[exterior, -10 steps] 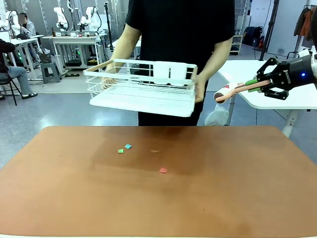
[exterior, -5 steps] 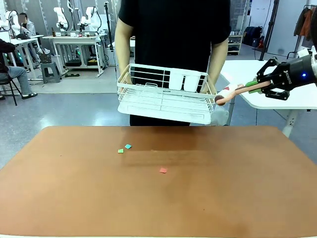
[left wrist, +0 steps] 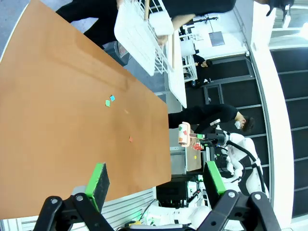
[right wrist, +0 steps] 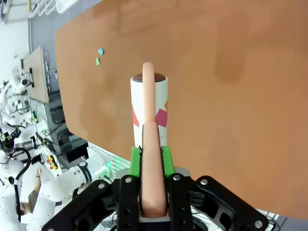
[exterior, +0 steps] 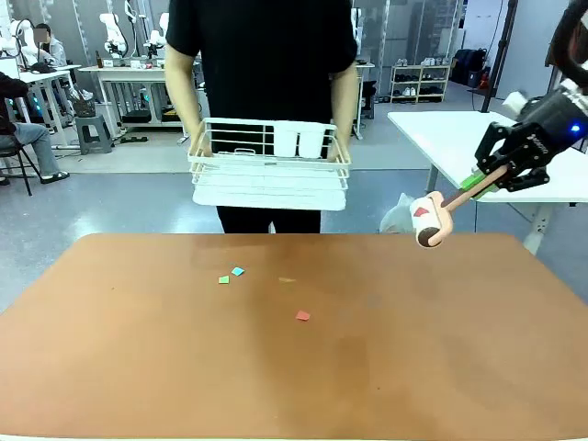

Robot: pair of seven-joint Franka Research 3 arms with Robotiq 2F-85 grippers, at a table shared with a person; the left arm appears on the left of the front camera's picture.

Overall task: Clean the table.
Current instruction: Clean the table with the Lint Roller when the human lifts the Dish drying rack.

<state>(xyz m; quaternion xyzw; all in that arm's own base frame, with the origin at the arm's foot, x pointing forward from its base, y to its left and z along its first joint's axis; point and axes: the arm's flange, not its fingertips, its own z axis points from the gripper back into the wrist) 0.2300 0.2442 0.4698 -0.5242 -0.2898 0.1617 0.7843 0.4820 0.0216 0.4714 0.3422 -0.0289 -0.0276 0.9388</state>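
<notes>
Four small paper scraps on the wide reddish-brown surface [exterior: 413, 358], all in its far middle part. Green scrap [exterior: 223, 279] and blue scrap [exterior: 238, 271] just beside each other. Pale orange scrap [exterior: 288, 279], faint and hard to see, a little to the right of that pair. Red scrap [exterior: 302, 315] nearer to the robot's side, apart from the other three.

On the right side, right tool [exterior: 478, 177] clenched on the pink handle of a lint roller [exterior: 428, 220], with one green pad pressed on each side of the handle. Roller held in the air over the far right corner of the surface, head lower than the tool and pointed toward the middle, not touching the top. Red paper bits stuck on the white roll, clear in the right wrist view.

Left tool [left wrist: 155, 175] released: two fingers with green pads wide apart, nothing between them, surface stretching away ahead of it.

Beyond the far edge, a standing person [exterior: 266, 55] in a black short-sleeved shirt, one hand on each end of a white wire rack [exterior: 269, 184]. Rack carried level at about waist height, well apart from the surface. Two white cups [exterior: 299, 140] side by side inside the rack, at the wall nearest to the person.
</notes>
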